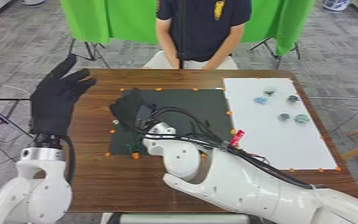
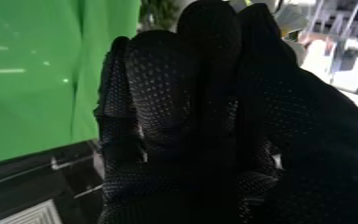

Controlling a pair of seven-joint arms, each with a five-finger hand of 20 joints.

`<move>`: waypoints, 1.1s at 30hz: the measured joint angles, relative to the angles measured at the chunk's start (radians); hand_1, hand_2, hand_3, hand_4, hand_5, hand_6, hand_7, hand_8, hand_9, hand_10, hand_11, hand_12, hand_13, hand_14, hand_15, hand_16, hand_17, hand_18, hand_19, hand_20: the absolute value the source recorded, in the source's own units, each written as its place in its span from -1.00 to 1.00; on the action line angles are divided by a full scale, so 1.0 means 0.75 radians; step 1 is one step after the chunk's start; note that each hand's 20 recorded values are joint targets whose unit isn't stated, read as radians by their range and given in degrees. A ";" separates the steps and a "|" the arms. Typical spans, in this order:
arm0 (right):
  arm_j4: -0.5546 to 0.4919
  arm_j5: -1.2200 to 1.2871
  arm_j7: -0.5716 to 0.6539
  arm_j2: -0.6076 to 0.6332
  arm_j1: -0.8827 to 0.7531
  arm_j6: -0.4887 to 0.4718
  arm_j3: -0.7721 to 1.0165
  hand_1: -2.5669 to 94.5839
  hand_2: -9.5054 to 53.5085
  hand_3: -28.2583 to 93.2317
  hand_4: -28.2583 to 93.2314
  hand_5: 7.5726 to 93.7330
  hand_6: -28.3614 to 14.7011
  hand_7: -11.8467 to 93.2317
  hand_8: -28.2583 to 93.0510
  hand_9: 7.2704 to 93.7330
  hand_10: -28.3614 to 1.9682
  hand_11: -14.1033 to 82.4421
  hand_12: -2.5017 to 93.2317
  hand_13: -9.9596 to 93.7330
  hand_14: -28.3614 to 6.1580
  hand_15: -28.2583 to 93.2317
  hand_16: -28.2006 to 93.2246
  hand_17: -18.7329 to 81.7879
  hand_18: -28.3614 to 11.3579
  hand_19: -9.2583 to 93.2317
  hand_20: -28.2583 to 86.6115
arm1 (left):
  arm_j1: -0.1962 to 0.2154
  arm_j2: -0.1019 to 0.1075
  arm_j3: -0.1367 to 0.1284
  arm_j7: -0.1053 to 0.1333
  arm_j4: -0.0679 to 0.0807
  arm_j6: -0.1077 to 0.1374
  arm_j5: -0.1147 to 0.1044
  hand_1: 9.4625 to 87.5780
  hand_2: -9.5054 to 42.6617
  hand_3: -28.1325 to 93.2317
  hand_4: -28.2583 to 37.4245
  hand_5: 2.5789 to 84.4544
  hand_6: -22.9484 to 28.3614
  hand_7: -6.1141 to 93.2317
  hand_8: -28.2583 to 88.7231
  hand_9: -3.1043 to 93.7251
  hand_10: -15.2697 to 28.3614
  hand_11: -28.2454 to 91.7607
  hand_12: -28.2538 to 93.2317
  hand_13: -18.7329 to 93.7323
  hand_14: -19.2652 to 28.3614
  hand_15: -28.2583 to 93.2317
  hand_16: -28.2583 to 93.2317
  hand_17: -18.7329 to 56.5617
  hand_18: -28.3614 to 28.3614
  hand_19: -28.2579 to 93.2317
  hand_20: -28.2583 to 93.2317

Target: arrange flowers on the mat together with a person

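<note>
Over on the left, my left hand [image 1: 55,100] is open and spread. Next, by the dark mat [image 1: 198,99], I can't tell if my right hand [image 1: 127,108] grips anything. Pale petals [image 2: 291,19] are close by it; they look light, soft and easy to squash, so I should pinch low, under them. Five blue-green bits [image 1: 302,118], maybe flowers, lie on the white mat [image 1: 286,145]. Behind, I can't see inside the blue-and-white pot [image 1: 336,4].

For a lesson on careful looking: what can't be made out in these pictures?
- Head view: part of the dark mat, covered by the right arm.
- Head view: what the greenish thing on the white mat is, too small.
- Right wrist view: the pale thing, partly behind the right hand.
</note>
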 measured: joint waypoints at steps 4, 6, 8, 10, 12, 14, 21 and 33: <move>0.020 -0.087 -0.034 -0.017 -0.051 -0.090 0.066 0.21 -1.00 0.56 -1.00 0.69 0.48 -0.36 -0.50 0.81 0.40 -0.02 -0.19 0.69 0.30 0.50 -0.17 -0.04 -0.42 0.64 -0.12 | -0.035 -0.011 -0.001 -0.025 0.005 -0.024 0.018 -0.70 -0.45 0.72 -1.00 -0.10 0.13 -0.63 -0.67 -0.11 0.57 -0.15 -0.34 -0.12 0.97 0.30 -0.65 -0.69 0.91 0.33 -0.16; 0.024 -0.117 -0.058 -0.020 -0.076 -0.123 0.098 0.21 -1.00 0.56 -1.00 0.67 0.49 -0.37 -0.51 0.80 0.39 -0.03 -0.19 0.67 0.28 0.51 -0.18 -0.06 -0.43 0.63 -0.11 | -0.037 -0.023 -0.007 -0.033 0.005 -0.035 0.027 -0.70 -0.46 0.72 -1.00 -0.10 0.13 -0.63 -0.67 -0.11 0.57 -0.15 -0.34 -0.12 0.97 0.30 -0.65 -0.69 0.91 0.32 -0.16; 0.028 -0.124 -0.069 -0.020 -0.085 -0.141 0.100 0.19 -1.00 0.55 -1.00 0.64 0.50 -0.39 -0.53 0.77 0.37 -0.03 -0.18 0.65 0.27 0.51 -0.18 -0.07 -0.44 0.62 -0.11 | -0.037 -0.033 -0.009 -0.036 0.006 -0.043 0.032 -0.70 -0.46 0.72 -1.00 -0.10 0.14 -0.64 -0.67 -0.11 0.57 -0.15 -0.34 -0.12 0.97 0.30 -0.65 -0.69 0.91 0.32 -0.16; 0.028 -0.120 -0.065 -0.015 -0.082 -0.145 0.081 0.19 -1.00 0.54 -1.00 0.62 0.50 -0.39 -0.53 0.76 0.37 -0.03 -0.18 0.64 0.27 0.51 -0.18 -0.08 -0.43 0.61 -0.11 | -0.035 -0.035 -0.009 -0.032 0.006 -0.045 0.032 -0.70 -0.46 0.73 -1.00 -0.10 0.14 -0.64 -0.67 -0.11 0.57 -0.15 -0.34 -0.12 0.97 0.30 -0.65 -0.69 0.91 0.32 -0.16; 0.025 -0.087 -0.025 -0.002 -0.055 -0.141 0.008 0.18 -1.00 0.54 -1.00 0.61 0.50 -0.39 -0.53 0.75 0.36 -0.02 -0.18 0.64 0.27 0.52 -0.19 -0.09 -0.44 0.61 -0.11 | -0.022 -0.028 -0.007 -0.007 0.005 -0.045 0.025 -0.69 -0.45 0.72 -1.00 -0.10 0.14 -0.64 -0.67 -0.11 0.57 -0.15 -0.34 -0.12 0.97 0.30 -0.65 -0.69 0.91 0.32 -0.16; 0.019 -0.027 0.047 0.013 -0.007 -0.132 -0.099 0.18 -1.00 0.53 -1.00 0.61 0.50 -0.39 -0.54 0.75 0.36 -0.01 -0.19 0.63 0.27 0.52 -0.19 -0.09 -0.44 0.61 -0.10 | 0.000 -0.008 -0.002 0.033 0.003 -0.044 0.016 -0.69 -0.45 0.72 -1.00 -0.10 0.14 -0.64 -0.67 -0.11 0.57 -0.15 -0.34 -0.12 0.97 0.30 -0.65 -0.69 0.91 0.32 -0.16; 0.020 -0.081 -0.057 -0.005 -0.065 -0.143 0.014 0.15 -1.00 0.53 -1.00 0.55 0.49 -0.39 -0.55 0.72 0.33 0.03 -0.23 0.62 0.25 0.52 -0.20 -0.09 -0.45 0.60 -0.09 | 0.006 -0.008 -0.004 -0.019 0.008 -0.054 0.029 -0.69 -0.45 0.72 -1.00 -0.10 0.14 -0.64 -0.67 -0.11 0.57 -0.15 -0.34 -0.12 0.97 0.30 -0.65 -0.69 0.91 0.32 -0.16; 0.020 -0.142 -0.094 -0.033 -0.102 -0.214 0.086 0.04 -1.00 0.60 -1.00 0.35 0.53 -0.44 -0.74 0.65 0.27 0.10 -0.30 0.60 0.22 0.54 -0.21 -0.11 -0.52 0.59 -0.07 | -0.051 -0.081 -0.013 -0.092 0.025 -0.082 0.063 -0.69 -0.45 0.73 -1.00 -0.09 0.15 -0.63 -0.67 -0.10 0.57 -0.15 -0.34 -0.12 0.97 0.30 -0.65 -0.69 0.91 0.32 -0.15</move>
